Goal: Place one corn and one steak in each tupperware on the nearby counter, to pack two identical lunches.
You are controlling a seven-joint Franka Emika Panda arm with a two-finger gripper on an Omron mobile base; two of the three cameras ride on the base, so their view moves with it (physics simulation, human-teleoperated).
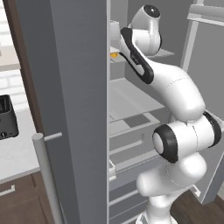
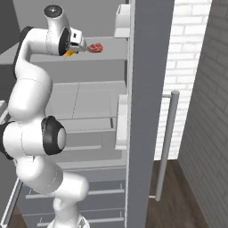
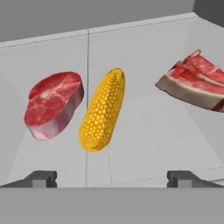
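Reaching with your claw (image 3: 111, 179) wide open and empty; the corn (image 3: 103, 110), at twelve o'clock, is looking hard and bumpy, so pinch its middle.

Hand view, fridge shelf: 1 corn cob (image 3: 103, 111), 2 steaks (1 thick round chunk (image 3: 53, 104), 1 flat marbled slab (image 3: 197, 81)).

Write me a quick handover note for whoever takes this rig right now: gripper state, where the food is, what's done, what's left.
Gripper: open, empty, reaching into the open fridge, lined up on a corn cob on an upper shelf.
Roundish steak lies beside the cob on one side, marbled steak slab on the other, both apart from it.
Done: nothing picked yet.
Left: grasp the cob, carry it out; then the rest. Tupperware and the second cob are still to be located.
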